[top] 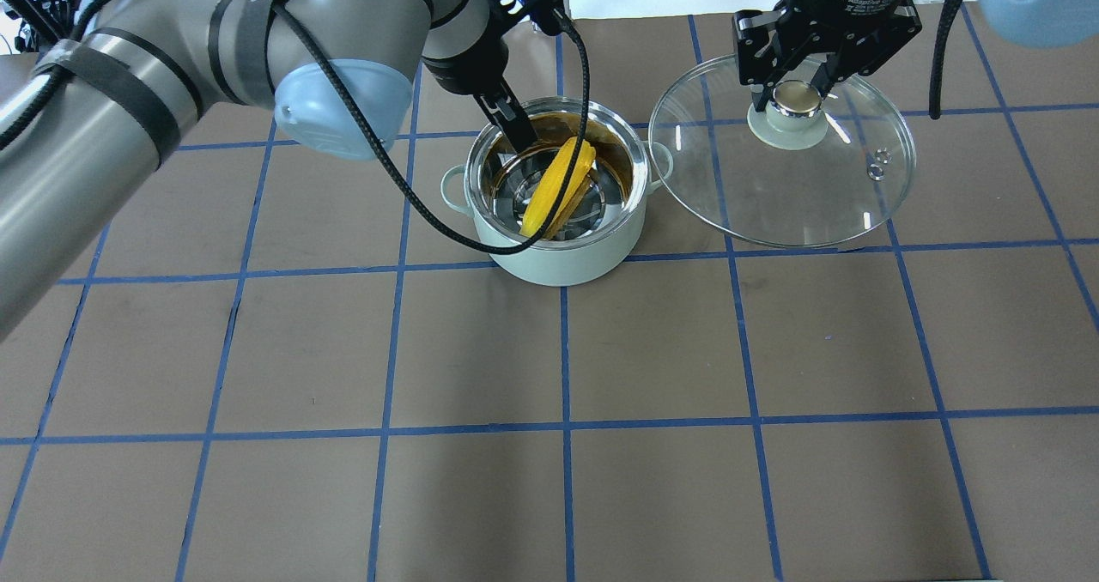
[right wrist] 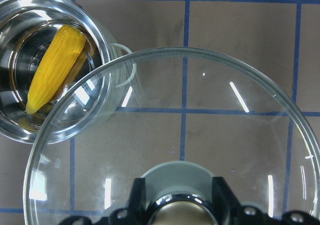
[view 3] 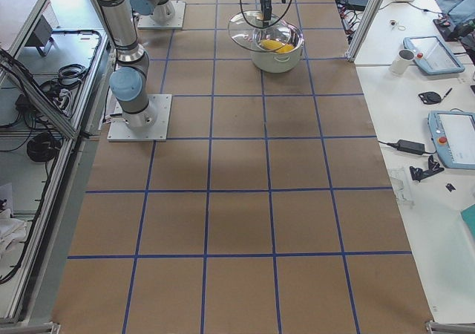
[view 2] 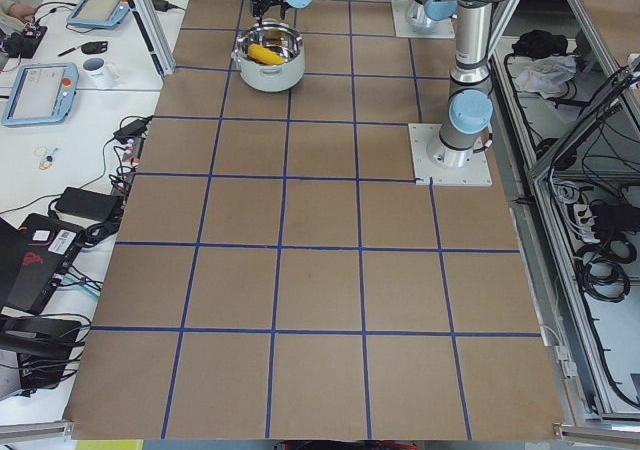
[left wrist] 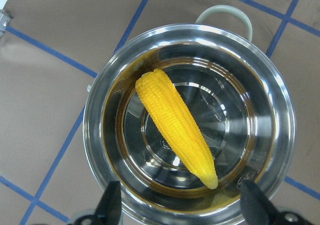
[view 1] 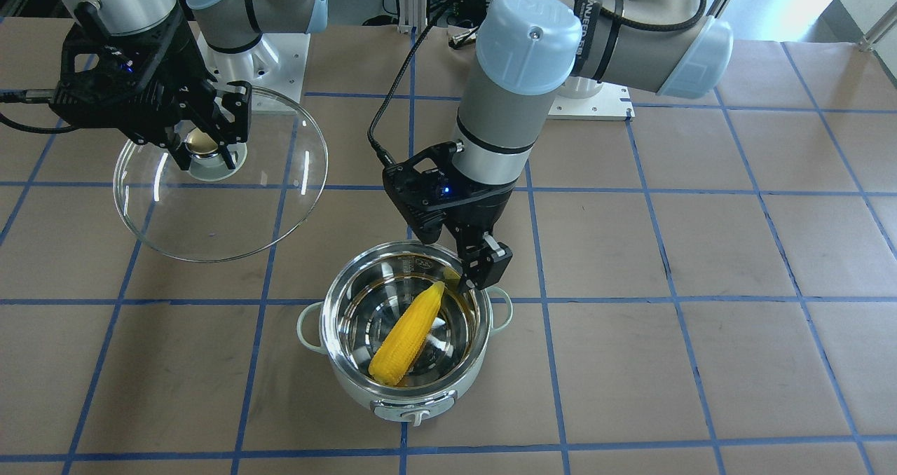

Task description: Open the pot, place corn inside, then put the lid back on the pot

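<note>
The mint-green pot (view 1: 420, 399) stands open on the table, also in the overhead view (top: 558, 260). The yellow corn (view 1: 410, 335) lies slanted inside it, its pointed tip against the steel wall (left wrist: 177, 127). My left gripper (left wrist: 182, 202) hovers well above the pot's rim, open and empty, fingers clear of the corn. My right gripper (top: 794, 97) is shut on the knob of the glass lid (top: 781, 196). It holds the lid in the air beside the pot (view 1: 224, 209), and the lid's edge overlaps the pot's rim in the right wrist view (right wrist: 200, 135).
The brown table is marked with a grid of blue tape. The arms' white base plates (view 1: 592, 104) sit at the robot's side. Side benches hold tablets (view 3: 453, 137), cables and a mug (view 3: 404, 58).
</note>
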`<state>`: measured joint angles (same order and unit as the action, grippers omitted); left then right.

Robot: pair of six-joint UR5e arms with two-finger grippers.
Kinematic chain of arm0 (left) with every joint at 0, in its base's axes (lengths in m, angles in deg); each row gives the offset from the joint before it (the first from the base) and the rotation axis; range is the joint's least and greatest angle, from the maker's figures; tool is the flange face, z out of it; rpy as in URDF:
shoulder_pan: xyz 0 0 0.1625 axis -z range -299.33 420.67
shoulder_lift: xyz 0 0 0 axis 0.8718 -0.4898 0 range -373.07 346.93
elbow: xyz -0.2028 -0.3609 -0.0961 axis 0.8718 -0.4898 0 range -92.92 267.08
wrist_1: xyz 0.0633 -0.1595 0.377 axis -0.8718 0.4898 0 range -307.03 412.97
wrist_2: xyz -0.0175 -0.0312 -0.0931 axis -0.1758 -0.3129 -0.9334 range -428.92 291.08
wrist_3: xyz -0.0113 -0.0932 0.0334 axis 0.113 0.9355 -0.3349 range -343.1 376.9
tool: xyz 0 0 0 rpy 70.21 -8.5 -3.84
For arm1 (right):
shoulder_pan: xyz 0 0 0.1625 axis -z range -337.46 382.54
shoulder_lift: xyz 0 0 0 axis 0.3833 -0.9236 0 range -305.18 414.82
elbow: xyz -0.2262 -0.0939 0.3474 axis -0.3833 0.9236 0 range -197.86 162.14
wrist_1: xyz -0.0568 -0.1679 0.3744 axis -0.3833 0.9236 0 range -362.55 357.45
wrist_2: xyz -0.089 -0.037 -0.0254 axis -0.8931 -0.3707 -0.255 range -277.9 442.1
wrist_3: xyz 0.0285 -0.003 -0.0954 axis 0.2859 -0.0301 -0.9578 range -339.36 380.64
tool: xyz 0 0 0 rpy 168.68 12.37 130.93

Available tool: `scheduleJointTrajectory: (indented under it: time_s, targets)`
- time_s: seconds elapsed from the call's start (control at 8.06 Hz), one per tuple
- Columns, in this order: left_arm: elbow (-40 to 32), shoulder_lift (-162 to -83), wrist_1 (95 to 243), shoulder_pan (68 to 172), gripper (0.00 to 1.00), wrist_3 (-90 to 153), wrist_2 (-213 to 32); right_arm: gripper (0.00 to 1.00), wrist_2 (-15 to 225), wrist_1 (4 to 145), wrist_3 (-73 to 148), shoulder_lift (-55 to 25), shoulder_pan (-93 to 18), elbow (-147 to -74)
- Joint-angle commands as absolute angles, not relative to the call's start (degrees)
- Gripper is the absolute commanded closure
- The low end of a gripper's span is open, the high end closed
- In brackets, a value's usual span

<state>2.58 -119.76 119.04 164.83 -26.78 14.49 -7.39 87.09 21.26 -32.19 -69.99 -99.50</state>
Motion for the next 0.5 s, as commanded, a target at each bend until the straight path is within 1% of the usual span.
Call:
scheduleJointTrajectory:
  time_s: [0.0, 0.12, 0.25, 0.37]
  targets:
    - [2.61, -114.52, 129.12, 153.19, 0.11, -17.92, 14.66, 0.87, -7.37, 87.10, 21.35, -32.19, -70.09, -99.51]
    - [2.61, -113.28, 132.74, 148.87, 0.09, -13.03, 14.40, 0.86, -7.02, 87.44, 21.43, -32.19, -70.18, -99.51]
    - [2.53, -111.79, 135.56, 146.74, 0.02, -10.72, 14.75, 0.86, -7.10, 87.88, 21.96, -31.93, -70.36, -99.51]
    - [2.61, -110.56, 137.33, 145.94, 0.00, -6.96, 15.19, 0.86, -7.02, 90.06, 22.14, -31.49, -70.79, -99.68]
